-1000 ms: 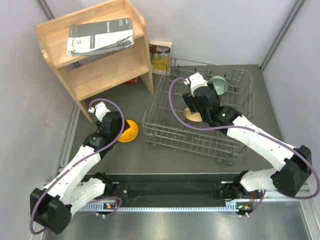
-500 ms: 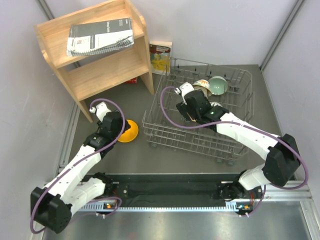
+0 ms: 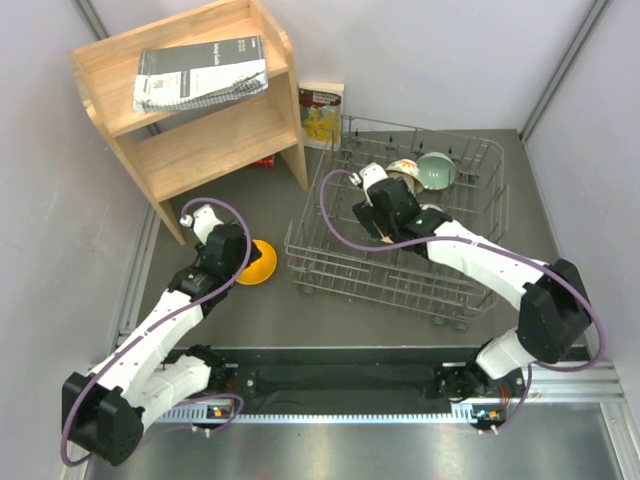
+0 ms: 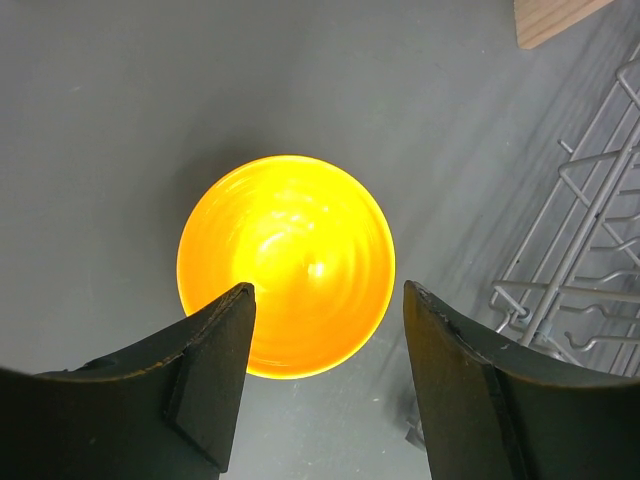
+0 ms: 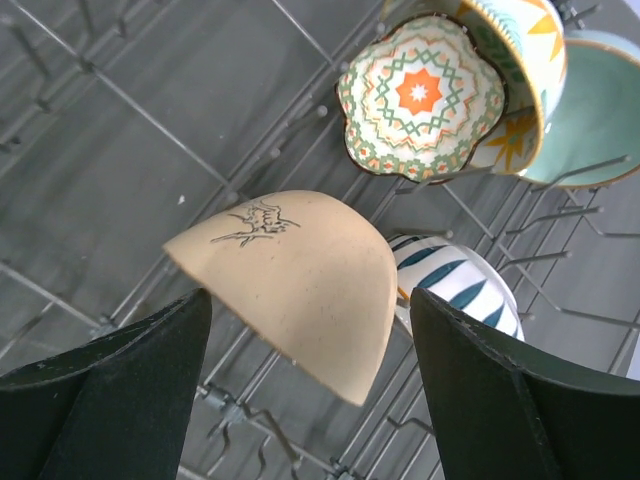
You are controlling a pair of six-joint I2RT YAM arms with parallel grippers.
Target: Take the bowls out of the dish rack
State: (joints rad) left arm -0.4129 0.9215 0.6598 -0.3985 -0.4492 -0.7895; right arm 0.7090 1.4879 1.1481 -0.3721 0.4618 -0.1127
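Seen from above, the left gripper (image 4: 328,295) is at the lower left. Its fingers are spread wide and hold nothing. It hovers over the orange-yellow bowl (image 4: 285,265), which sits upright on the grey table (image 4: 100,100) just left of the dish rack (image 3: 370,278). At centre, the right gripper (image 5: 310,300) reaches into the rack with its fingers apart on either side of the tilted tan bowl (image 5: 290,270). We cannot tell whether they touch it. The striped bowl (image 5: 460,285) lies just beside it. The scalloped bowl (image 5: 420,95) and the teal bowl (image 5: 590,120) stand at the upper right.
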